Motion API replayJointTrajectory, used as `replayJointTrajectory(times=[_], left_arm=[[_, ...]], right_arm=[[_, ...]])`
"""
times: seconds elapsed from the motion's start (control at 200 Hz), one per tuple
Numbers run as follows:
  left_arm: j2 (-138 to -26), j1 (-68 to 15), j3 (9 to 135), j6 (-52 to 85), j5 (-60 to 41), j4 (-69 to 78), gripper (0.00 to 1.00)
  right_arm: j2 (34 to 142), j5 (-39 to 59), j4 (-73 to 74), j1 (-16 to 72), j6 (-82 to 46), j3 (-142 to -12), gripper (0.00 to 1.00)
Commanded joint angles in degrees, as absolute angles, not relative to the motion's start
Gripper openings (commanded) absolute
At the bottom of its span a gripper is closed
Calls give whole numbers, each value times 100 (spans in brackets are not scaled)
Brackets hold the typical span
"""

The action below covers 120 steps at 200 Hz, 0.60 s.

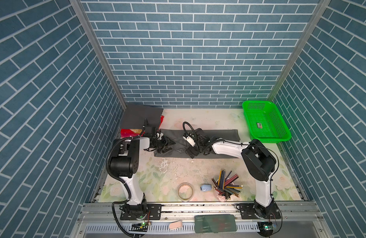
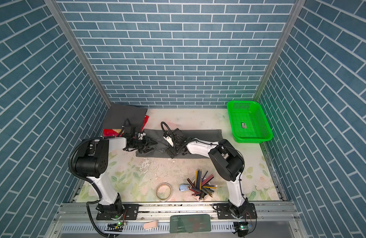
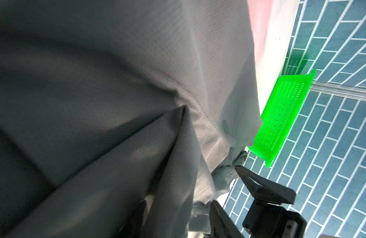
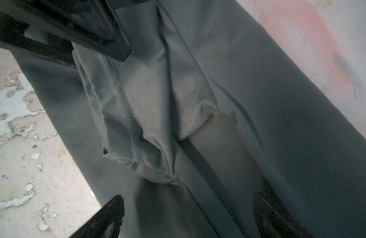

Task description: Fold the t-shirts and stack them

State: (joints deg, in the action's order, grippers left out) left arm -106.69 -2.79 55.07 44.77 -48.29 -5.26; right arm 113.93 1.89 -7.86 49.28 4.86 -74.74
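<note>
so, mid-fold on the grey t-shirt (image 1: 223, 134): it lies as a long narrow strip across the middle of the table (image 1: 198, 117), sides turned in, wrinkled at its left end. charcoal t-shirt (image 1: 138, 115) sits folded in the back left corner, on something red (image 1: 130, 131). left gripper (image 1: 167, 145) is at the strip's left end, with cloth bunched against it in the left wrist view. can't tell whether its jaws pinch cloth or stand free. right gripper (image 1: 197, 152) is over the strip's middle, jaws spread wide, nothing grasped. next move, probably: pinch the left end and carry it over to the right to halve the strip, then stack it on the charcoal one. that needs a clean pinch through all layers. the table has a floral print, flaked toward the front. green basket (image 1: 257, 101) back right; pencil cup (image 1: 225, 185) and tape roll (image 1: 185, 191) in front. blue brick-pattern walls (image 1: 188, 61) on three sides.
</note>
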Motion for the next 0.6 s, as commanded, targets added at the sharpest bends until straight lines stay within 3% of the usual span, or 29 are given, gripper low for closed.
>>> replayJointTrajectory(times=[0.0, 0.295, 0.595], left_arm=[[-10696, -246, 5568, 4619, -4879, -343, 49], [-10670, -246, 5510, 4798, -4927, -132, 46], [-10731, -246, 5579, 4864, -4908, -73, 45]], right_arm=[[11495, -108, -684, 5028, 813, -7692, 98], [11903, -979, -589, 5285, 958, -7871, 98], [12041, -1126, -463, 5331, 879, -7942, 98]])
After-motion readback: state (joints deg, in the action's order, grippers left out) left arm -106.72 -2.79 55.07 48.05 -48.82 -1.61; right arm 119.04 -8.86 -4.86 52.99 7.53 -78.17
